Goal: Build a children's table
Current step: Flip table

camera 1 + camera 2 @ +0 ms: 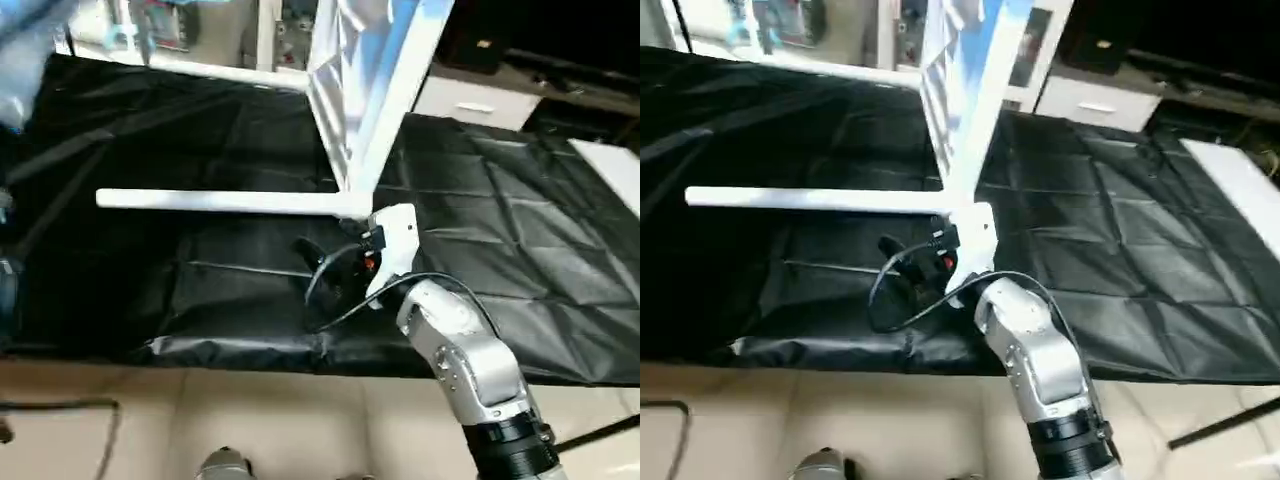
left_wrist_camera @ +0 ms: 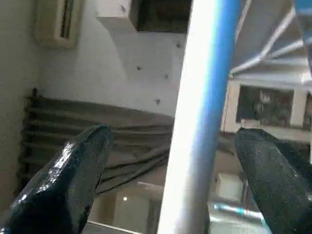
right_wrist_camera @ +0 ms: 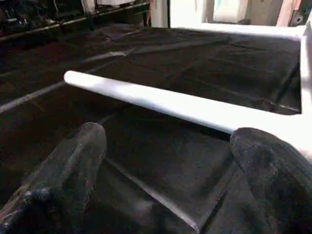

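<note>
The children's table stands on its side on the black cloth, its white ribbed top upright on one edge. One white leg juts out level to the left from the lower near corner, and another leg lies along the far side. My right gripper sits open just below that near corner, under the base of the level leg, with nothing between its fingers. In the left wrist view my left gripper is open, and a white leg passes between its spread fingers without visible contact.
The black cloth-covered work table spreads wide to the right of the top. Its front edge runs just before my right forearm, with beige floor below. A white board lies at the right edge, and a white cabinet stands behind.
</note>
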Robot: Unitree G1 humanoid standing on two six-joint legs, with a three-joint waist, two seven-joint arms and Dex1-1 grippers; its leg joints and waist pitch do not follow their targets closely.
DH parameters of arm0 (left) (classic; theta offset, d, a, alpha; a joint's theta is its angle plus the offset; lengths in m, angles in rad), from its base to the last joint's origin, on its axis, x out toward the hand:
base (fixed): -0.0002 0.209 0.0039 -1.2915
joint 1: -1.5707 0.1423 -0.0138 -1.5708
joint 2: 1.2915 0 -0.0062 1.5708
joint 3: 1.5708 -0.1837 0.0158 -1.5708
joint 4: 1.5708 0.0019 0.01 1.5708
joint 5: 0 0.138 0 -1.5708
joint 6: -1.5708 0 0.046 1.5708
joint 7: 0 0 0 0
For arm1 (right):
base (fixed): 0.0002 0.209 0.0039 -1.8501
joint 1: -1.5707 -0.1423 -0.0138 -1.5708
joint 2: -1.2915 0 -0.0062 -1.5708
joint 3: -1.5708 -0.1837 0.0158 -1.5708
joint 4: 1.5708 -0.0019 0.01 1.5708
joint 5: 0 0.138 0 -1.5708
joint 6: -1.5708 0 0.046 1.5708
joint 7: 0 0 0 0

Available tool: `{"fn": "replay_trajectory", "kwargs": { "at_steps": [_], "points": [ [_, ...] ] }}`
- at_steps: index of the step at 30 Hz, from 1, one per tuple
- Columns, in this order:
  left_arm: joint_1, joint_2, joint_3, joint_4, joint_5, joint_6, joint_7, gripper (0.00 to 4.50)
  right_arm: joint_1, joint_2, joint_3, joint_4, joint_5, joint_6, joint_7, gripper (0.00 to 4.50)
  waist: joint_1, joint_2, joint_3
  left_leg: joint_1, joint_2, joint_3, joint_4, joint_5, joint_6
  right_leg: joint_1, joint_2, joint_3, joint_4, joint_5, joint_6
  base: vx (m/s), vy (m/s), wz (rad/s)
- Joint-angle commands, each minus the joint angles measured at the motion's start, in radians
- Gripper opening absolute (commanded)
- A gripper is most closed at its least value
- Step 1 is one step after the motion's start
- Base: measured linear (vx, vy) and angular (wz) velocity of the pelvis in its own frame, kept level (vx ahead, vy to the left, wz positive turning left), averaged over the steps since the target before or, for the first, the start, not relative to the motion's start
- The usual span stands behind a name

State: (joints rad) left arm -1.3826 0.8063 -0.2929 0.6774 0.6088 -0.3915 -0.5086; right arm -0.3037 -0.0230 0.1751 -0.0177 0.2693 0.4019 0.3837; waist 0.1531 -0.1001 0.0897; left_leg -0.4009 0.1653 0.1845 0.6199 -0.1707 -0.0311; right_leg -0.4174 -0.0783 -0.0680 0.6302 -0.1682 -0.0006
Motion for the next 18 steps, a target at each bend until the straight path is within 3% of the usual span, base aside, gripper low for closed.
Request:
{"fn": "replay_trajectory", "kwargs": {
  "at_steps": [1, 4, 8, 18],
  "points": [
    [-0.033, -0.016, -0.039, 0.056, 0.039, 0.004, -0.004, 4.50, 0.015, -0.008, -0.003, 0.006, -0.009, -0.011, -0.006, 4.44, 0.000, 0.061, -0.077, 0.057, 0.078, -0.062, -0.107, -0.556, -0.192, 0.009, -0.103, 0.058, -0.071, -0.310, -0.137, 0.000, 0.000, 0.00],
    [-0.062, -0.021, -0.064, 0.118, 0.081, 0.016, 0.017, 4.50, 0.019, -0.007, -0.005, 0.002, -0.013, -0.011, -0.008, 4.44, 0.003, 0.059, -0.078, 0.054, 0.078, -0.061, -0.107, -0.548, -0.185, 0.012, -0.103, 0.058, -0.071, -0.307, -0.136, 0.000, 0.000, 0.00],
    [-0.110, -0.040, -0.101, 0.228, 0.137, 0.004, 0.089, 4.50, 0.021, -0.008, -0.007, -0.003, -0.017, -0.010, -0.014, 4.44, 0.004, 0.065, -0.082, 0.051, 0.078, -0.057, -0.105, -0.486, -0.172, 0.017, -0.101, 0.058, -0.065, -0.242, -0.157, 0.000, 0.000, 0.00],
    [-0.205, -0.059, -0.160, 0.381, 0.237, 0.047, 0.257, 4.50, 0.016, -0.011, -0.008, -0.008, -0.020, -0.006, -0.010, 4.44, 0.004, 0.066, -0.079, 0.052, 0.079, -0.058, -0.104, -0.490, -0.160, 0.018, -0.103, 0.059, -0.072, -0.262, -0.153, 0.000, 0.000, 0.00]
  ]
}}
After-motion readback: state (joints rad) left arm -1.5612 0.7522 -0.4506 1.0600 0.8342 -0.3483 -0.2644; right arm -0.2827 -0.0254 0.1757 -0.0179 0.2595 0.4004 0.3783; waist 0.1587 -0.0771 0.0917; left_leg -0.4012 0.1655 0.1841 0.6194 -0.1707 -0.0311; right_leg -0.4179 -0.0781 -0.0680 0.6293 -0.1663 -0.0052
